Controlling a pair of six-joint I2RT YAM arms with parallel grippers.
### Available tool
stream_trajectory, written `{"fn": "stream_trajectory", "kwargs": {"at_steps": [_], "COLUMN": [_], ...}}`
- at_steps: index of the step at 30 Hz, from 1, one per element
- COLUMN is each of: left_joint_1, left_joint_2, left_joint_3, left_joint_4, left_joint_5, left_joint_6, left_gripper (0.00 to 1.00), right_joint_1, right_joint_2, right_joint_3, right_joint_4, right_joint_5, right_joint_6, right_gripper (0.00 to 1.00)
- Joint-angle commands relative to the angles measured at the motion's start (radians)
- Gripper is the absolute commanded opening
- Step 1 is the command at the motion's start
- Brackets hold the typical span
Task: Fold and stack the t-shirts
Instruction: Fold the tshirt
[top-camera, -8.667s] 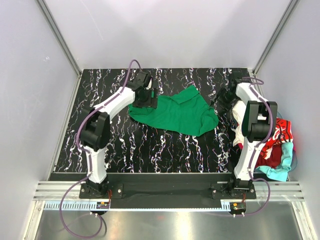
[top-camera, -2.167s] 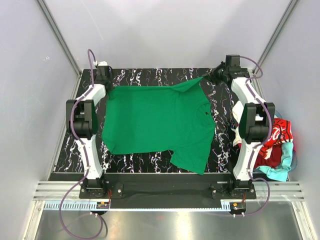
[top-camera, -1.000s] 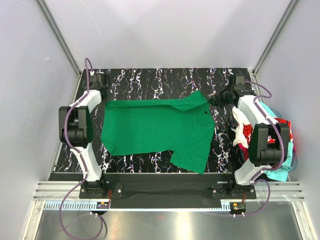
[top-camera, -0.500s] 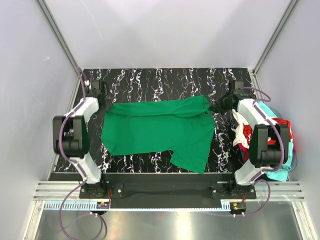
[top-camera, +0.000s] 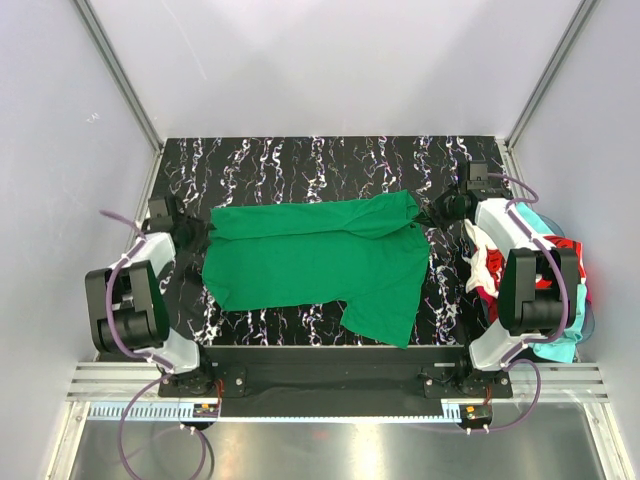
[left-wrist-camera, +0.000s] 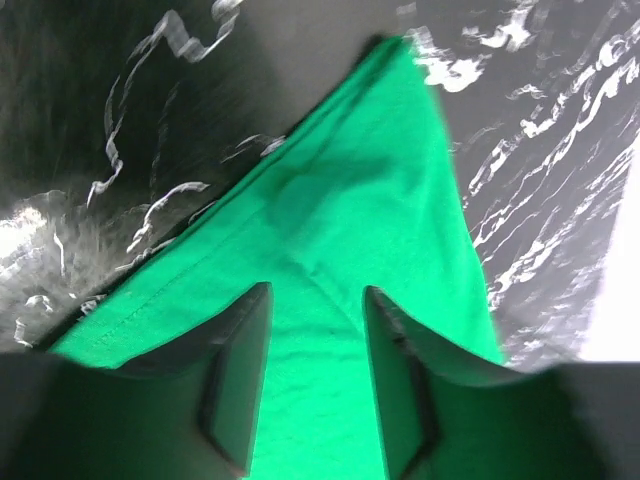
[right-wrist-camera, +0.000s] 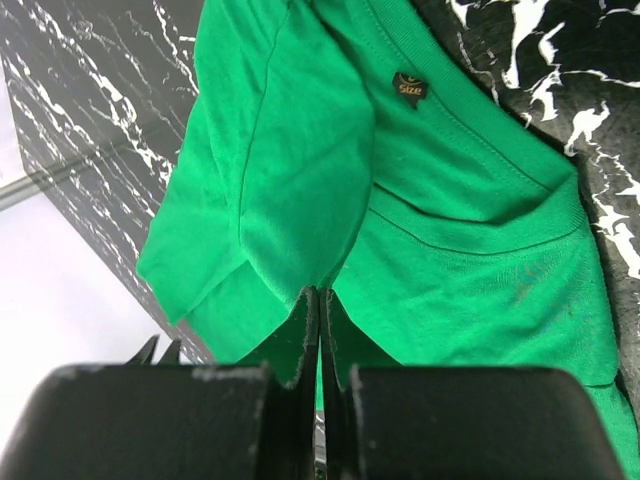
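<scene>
The green t-shirt (top-camera: 315, 258) now has its far edge folded over, and the left arm (top-camera: 125, 300) has pulled back low by the left side of the table (top-camera: 330, 165). The shirt lies spread in the middle. The left gripper (left-wrist-camera: 315, 390) points at its left corner, fingers apart. The right gripper (right-wrist-camera: 318, 330) reaches the far right sleeve, pinched tight on the cloth. Only the right wrist view shows the black size tag (right-wrist-camera: 406, 88). Only the top view shows the pile of other t-shirts (top-camera: 562, 272) at the right edge.

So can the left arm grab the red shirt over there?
Probably not. The red t-shirt sits in the pile beyond the right arm, across the whole green t-shirt from the left gripper.
</scene>
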Motion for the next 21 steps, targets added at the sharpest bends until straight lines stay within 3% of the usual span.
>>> {"fn": "stream_trajectory", "kwargs": {"at_steps": [1, 21], "left_joint_1": [0.035, 0.106], "left_joint_2": [0.032, 0.132], "left_joint_3": [-0.051, -0.073], "left_joint_4": [0.206, 0.216], "left_joint_5": [0.146, 0.155], "left_joint_6": [-0.243, -0.347], "left_gripper": [0.43, 0.41], "right_joint_1": [-0.005, -0.005], "right_joint_2": [-0.046, -0.011], "right_joint_3": [-0.010, 0.035], "right_joint_4": [0.028, 0.039], "right_joint_5": [-0.039, -0.064], "right_joint_6": [-0.030, -0.036], "right_gripper": [0.00, 0.00]}}
